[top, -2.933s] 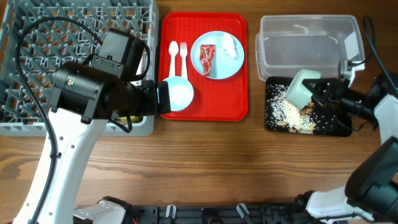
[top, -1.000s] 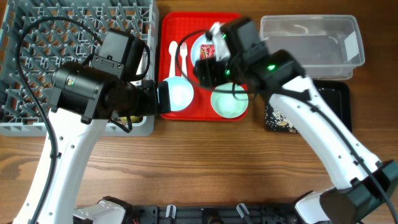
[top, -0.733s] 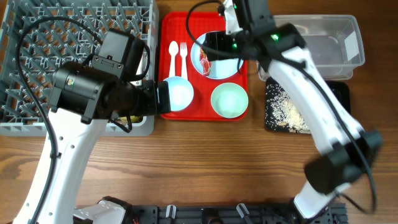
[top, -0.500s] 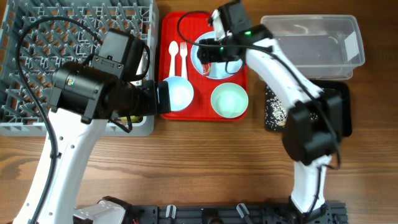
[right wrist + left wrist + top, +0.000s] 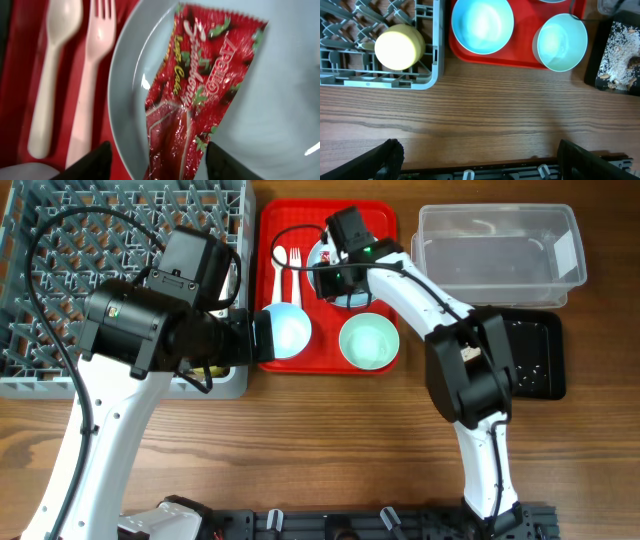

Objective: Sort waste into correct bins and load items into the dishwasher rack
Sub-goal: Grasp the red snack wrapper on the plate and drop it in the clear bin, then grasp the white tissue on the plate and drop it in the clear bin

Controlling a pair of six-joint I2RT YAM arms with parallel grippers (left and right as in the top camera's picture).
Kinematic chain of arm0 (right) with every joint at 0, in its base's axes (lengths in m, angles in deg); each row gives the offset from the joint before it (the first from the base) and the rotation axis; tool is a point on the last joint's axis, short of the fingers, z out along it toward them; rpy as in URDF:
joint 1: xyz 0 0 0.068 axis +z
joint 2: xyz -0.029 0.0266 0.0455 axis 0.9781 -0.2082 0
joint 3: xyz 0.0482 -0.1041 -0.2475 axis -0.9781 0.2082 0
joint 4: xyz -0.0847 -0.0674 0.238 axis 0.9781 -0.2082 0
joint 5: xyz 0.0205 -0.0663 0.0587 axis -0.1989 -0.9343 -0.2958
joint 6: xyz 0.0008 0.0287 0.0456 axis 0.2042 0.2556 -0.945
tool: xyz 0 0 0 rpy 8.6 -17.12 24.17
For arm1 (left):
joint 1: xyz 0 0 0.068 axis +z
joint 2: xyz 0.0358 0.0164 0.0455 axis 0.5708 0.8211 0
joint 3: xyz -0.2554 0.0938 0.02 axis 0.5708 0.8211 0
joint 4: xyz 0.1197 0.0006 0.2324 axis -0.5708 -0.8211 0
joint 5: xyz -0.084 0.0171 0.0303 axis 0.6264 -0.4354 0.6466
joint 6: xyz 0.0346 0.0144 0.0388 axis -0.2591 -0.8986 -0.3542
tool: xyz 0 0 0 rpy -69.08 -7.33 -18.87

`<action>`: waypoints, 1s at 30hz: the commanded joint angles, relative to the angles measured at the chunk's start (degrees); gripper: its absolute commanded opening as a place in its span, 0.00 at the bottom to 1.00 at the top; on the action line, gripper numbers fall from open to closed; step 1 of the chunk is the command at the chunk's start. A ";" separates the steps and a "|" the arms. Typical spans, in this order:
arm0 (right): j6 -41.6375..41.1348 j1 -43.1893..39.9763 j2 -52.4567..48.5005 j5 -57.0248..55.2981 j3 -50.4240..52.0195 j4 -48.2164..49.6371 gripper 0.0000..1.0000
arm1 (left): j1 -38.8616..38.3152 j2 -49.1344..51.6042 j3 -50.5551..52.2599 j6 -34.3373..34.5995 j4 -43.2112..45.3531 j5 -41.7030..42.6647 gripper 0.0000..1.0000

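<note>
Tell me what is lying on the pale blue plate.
A red-and-white wrapper lies on the plate, below the open right tool. Overhead, the right arm hides most of the plate, so anything else on it cannot be seen.

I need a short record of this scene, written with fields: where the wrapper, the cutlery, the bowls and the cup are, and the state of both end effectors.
wrapper: wrapper lies on the pale blue plate
cutlery: fork and spoon on the red tray, beside the plate
bowls: pale blue bowl and mint green bowl, both on the red tray
cup: yellow cup in the grey rack
right end effector: open, fingers either side of the wrapper's end
left end effector: open, empty
</note>
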 commanded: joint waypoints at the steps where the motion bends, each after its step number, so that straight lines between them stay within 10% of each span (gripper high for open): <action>1: -0.66 -0.04 -1.49 -1.70 -0.26 -0.22 0.46 | -0.09 -0.72 0.04 0.74 -0.02 -0.55 1.00; 7: -3.58 -0.09 -1.14 -1.68 -0.26 -1.88 0.04 | -0.09 -0.74 0.04 0.74 -0.02 -0.55 1.00; 30: 2.56 -17.88 20.11 -16.44 1.27 -15.23 0.04 | -0.09 -0.74 0.04 0.74 -0.02 -0.55 1.00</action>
